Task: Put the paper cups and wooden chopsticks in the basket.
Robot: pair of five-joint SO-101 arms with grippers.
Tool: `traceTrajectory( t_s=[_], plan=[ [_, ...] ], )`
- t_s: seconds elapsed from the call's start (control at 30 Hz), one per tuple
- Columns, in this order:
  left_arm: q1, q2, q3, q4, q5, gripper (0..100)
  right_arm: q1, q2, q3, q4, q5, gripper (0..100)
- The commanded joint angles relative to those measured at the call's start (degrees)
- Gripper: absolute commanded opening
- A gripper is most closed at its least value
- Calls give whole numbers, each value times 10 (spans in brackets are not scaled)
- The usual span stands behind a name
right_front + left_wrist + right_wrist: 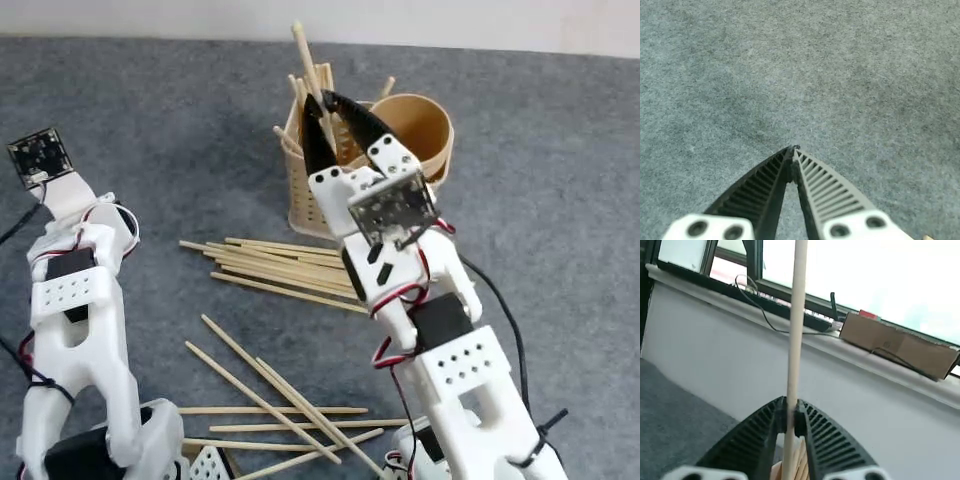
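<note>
My right gripper (322, 112) is shut on a wooden chopstick (312, 72), held upright over the basket (305, 205). In the right wrist view the chopstick (797, 335) rises straight from between the closed fingertips of that gripper (791, 412). The basket stands at the back centre with several chopsticks sticking out of it and a brown paper cup (415, 130) leaning in its right side. More chopsticks (280, 265) lie on the grey carpet in front of it. My left gripper (791, 150) is shut and holds nothing, low over bare carpet at the left.
A second scatter of chopsticks (270, 405) lies near the front between the two arm bases. The left arm (70, 300) stands at the left edge. Behind the carpet runs a pale wall (450, 20).
</note>
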Motion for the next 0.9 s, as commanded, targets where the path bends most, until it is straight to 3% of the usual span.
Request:
traceTrajectory(
  t_s=[0.0,0.2,0.47,0.87],
  plan=[
    [-4,-15,-3,-11,1,8,7,3,-6,-7,6,15],
    [-5,-15,-3,-11,1,8,7,2,-11,73,-106,156],
    [-5,-15,-3,-11,1,8,1,-61,-44,225,-139,159],
    [-23,-15,6,-38,4,8,-191,-131,-31,567,-138,159]
  ],
)
